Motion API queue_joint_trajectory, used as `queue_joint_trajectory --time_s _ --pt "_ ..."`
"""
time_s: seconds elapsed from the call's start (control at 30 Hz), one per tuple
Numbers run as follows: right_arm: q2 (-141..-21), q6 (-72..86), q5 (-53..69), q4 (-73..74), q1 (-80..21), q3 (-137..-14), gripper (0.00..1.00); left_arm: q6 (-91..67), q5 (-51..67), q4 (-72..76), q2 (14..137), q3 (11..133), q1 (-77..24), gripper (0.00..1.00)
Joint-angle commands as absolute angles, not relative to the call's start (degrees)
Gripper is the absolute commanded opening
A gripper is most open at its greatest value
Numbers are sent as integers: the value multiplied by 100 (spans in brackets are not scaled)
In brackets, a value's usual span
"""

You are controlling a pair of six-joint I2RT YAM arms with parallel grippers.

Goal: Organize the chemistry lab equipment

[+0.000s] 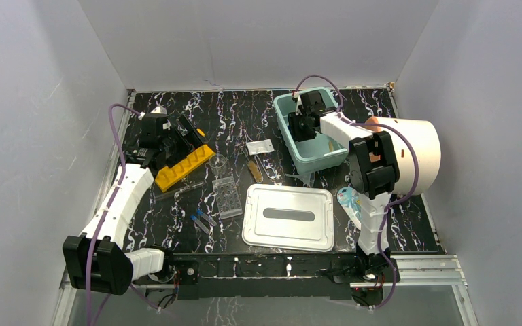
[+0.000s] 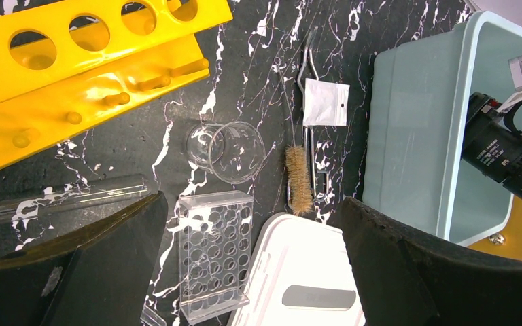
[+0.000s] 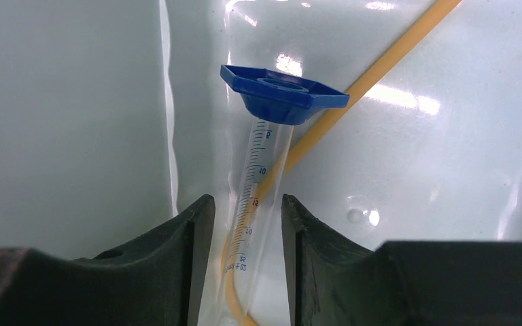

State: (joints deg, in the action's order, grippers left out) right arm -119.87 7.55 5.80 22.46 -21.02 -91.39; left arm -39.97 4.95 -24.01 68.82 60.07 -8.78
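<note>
My right gripper point(image 3: 247, 204) reaches into the teal bin point(image 1: 312, 159). Its jaws stand open on either side of a clear graduated tube with a blue hexagonal end point(image 3: 282, 95), with a gap on each side. The tube lies over amber tubing point(image 3: 353, 88) on the bin floor. My left gripper point(image 2: 251, 210) hangs wide open and empty above the table, by the yellow test-tube rack point(image 2: 88, 61). Below it lie the clear well plate point(image 2: 214, 251) and the clear beaker point(image 2: 234, 151), which is upright. Two blue-capped tubes point(image 1: 202, 219) lie near the front.
A white lid point(image 1: 289, 217) lies at the front centre. A bristle brush point(image 2: 299, 180), metal forceps point(image 2: 306, 61) and a white packet point(image 2: 326, 103) lie between the beaker and the bin. A glass tube point(image 2: 61, 200) lies below the rack. A large white roll point(image 1: 414, 153) stands at the right.
</note>
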Motion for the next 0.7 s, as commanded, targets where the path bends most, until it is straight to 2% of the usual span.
queue_joint_trajectory --time_s 0.0,0.43,0.67 --pt "-11630 942 501 2188 -2080 -9457 50 -3913 499 -2399 6718 6229 -896 98" --pt "-10616 1291 75 2913 -2076 -10155 60 -3943 412 -2598 6488 6195 -896 98" --pt "-9938 1182 436 2981 -2180 -10317 64 -4081 298 -2906 5997 6010 -896 98"
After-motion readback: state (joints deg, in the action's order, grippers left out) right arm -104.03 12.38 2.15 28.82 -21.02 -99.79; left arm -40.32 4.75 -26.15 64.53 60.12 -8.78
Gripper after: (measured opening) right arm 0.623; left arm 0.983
